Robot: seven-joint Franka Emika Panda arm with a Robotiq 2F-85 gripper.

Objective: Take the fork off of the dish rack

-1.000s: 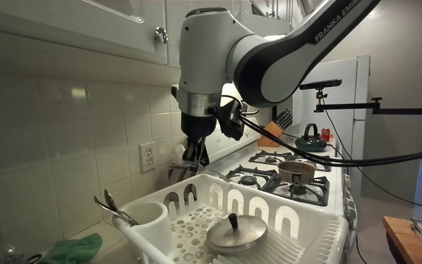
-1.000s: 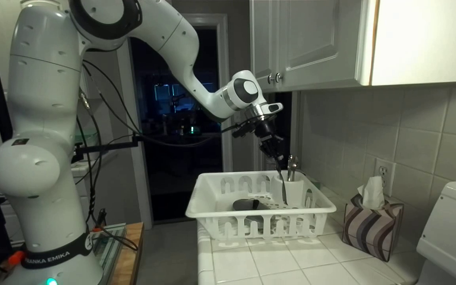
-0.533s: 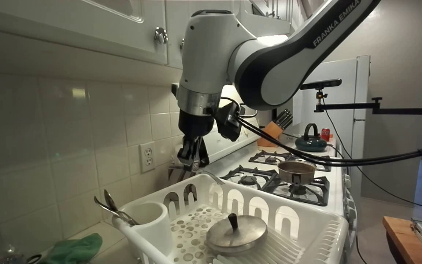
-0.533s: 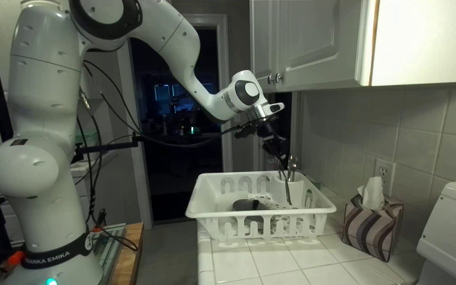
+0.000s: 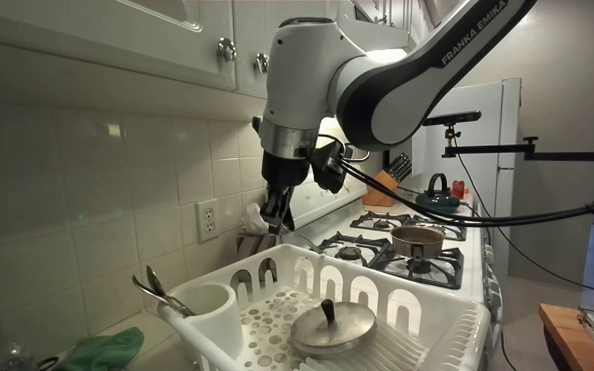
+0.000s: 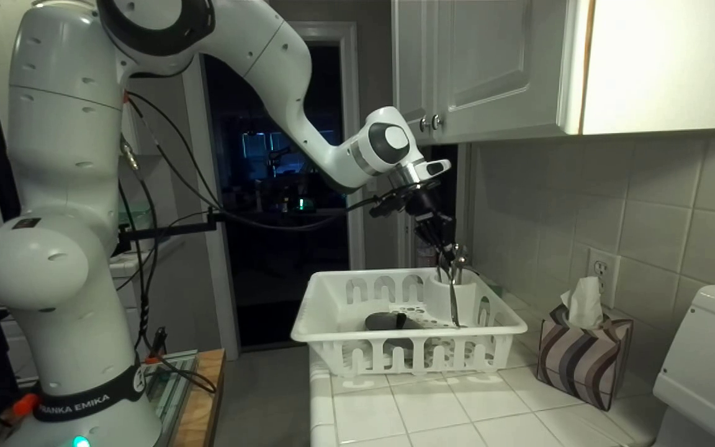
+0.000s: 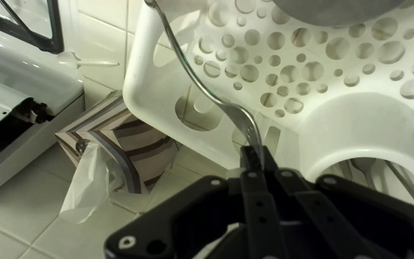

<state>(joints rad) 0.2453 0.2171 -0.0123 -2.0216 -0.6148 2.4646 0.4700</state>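
My gripper (image 7: 259, 154) is shut on the tine end of a metal fork (image 7: 202, 87). The fork's long curved handle points away from the fingers, across the corner of the white dish rack (image 7: 147, 84) in the wrist view. In the exterior views, the gripper (image 5: 276, 226) (image 6: 447, 254) is above the rack (image 5: 446, 309) (image 6: 407, 336), and the fork (image 5: 307, 243) (image 6: 454, 304) hangs down from it. I cannot tell whether the handle touches the rack. The tine tips are hidden between the fingers. The white utensil cup (image 7: 358, 118) holds other utensils.
A striped tissue box (image 7: 131, 144) stands beside the rack. A metal lid (image 5: 334, 330) lies in the rack. The stove with a pot (image 5: 417, 242) is beyond it. Cabinets (image 5: 106, 41) hang above, and a tiled wall (image 5: 106, 206) runs along the counter.
My gripper and the fork have shifted a little to the right in both exterior views. The fork hangs more upright in an exterior view. It stays held; the rack has not moved.
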